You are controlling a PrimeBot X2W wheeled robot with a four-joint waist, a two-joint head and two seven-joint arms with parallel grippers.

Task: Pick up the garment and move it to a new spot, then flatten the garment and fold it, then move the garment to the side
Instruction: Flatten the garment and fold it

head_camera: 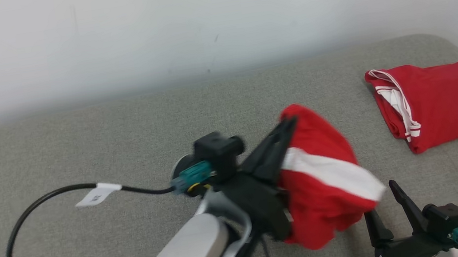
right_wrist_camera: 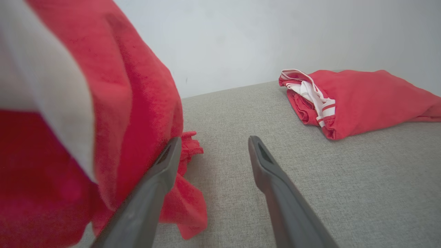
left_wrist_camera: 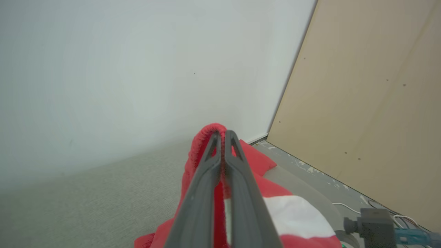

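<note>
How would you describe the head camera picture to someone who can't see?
The robot's left tool is shut on a bunched red garment with a white stripe, over a grey surface. The right tool is open at lower right, and another red garment lies far right.

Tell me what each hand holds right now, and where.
Left hand pinches the red, white-striped cloth garment at a bunched edge; right hand holds nothing.

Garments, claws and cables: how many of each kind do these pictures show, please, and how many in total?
Garments: 2 (held garment, folded garment)
Claws: 2 (left claw, right claw)
Cables: at least 3 (black cable on the left arm, white and black cables at the right)
Total: at least 7
</note>
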